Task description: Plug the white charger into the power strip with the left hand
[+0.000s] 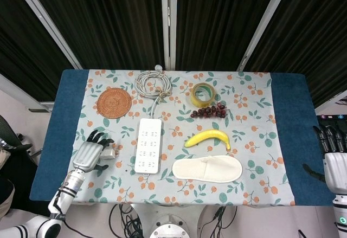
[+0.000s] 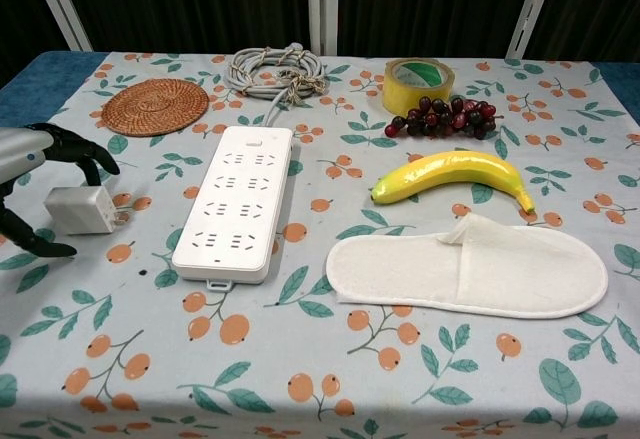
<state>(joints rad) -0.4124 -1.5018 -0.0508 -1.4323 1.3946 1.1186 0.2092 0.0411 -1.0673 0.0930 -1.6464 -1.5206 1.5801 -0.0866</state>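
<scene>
The white charger (image 1: 109, 153) (image 2: 80, 209) lies on the floral cloth, just left of the white power strip (image 1: 148, 145) (image 2: 235, 202), its prongs pointing toward the strip. My left hand (image 1: 91, 152) (image 2: 40, 149) hovers at the charger's left side. Its dark fingers arch over the charger's far side and the thumb reaches along the near side, with gaps showing around the charger. The strip's sockets face up and its cable runs back to a coil. My right hand (image 1: 333, 159) stays off the table's right edge, fingers spread and holding nothing.
A woven coaster (image 1: 114, 102) and the coiled grey cable (image 1: 153, 82) lie at the back left. A tape roll (image 1: 203, 94), grapes (image 1: 210, 111), a banana (image 1: 209, 138) and a white slipper (image 1: 207, 168) lie right of the strip.
</scene>
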